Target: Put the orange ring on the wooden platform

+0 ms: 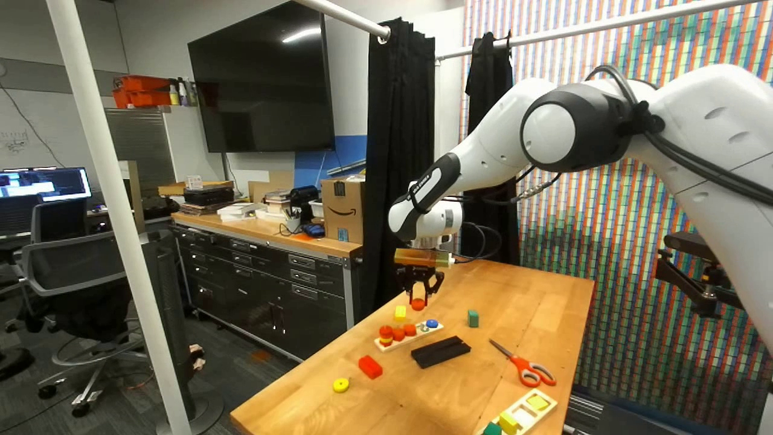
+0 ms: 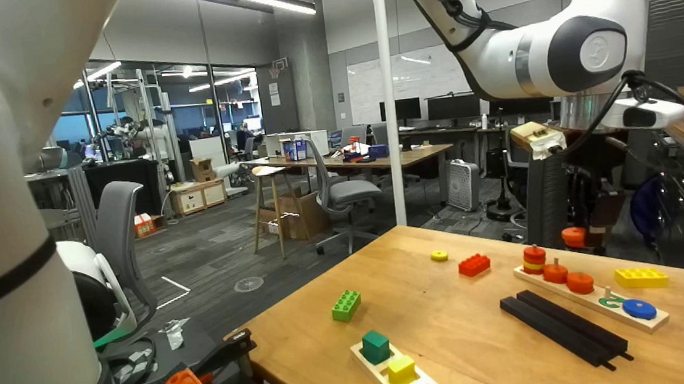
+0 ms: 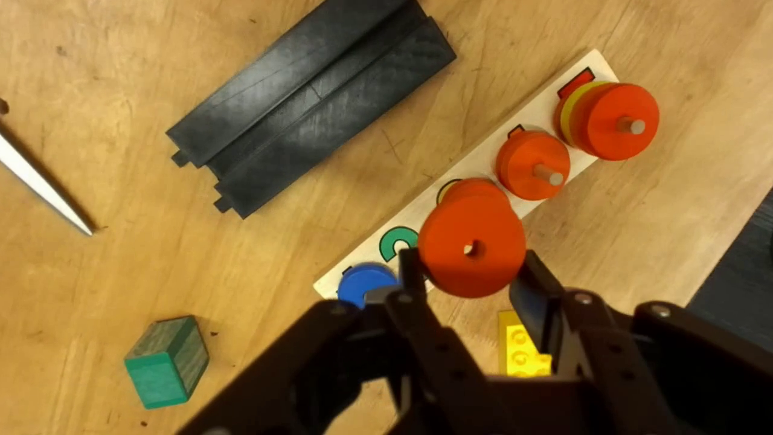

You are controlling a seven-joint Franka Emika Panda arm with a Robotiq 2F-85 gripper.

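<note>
The orange ring (image 3: 472, 269) is a round disc with a small centre hole, held between the fingertips of my gripper (image 3: 470, 260). In both exterior views the ring (image 1: 418, 305) (image 2: 574, 237) hangs from the gripper (image 1: 418, 296) (image 2: 594, 241), above table height. The wooden platform (image 3: 416, 211) is a narrow pale strip on the table, also in both exterior views (image 1: 403, 342) (image 2: 593, 299). It bears a red-and-yellow stack (image 3: 622, 124), two orange-red pieces on pegs and a blue disc (image 3: 365, 283). In the wrist view the ring overlaps part of the platform; the green-marked spot's peg is hidden there.
A black grooved rectangle (image 3: 314, 103) lies beside the platform. A yellow brick (image 2: 640, 277) is on its opposite side. A green block (image 3: 163, 365), red brick (image 1: 370, 367), yellow ring (image 1: 341, 385), orange-handled scissors (image 1: 530, 373) and a shape tray (image 1: 546, 406) are also on the table.
</note>
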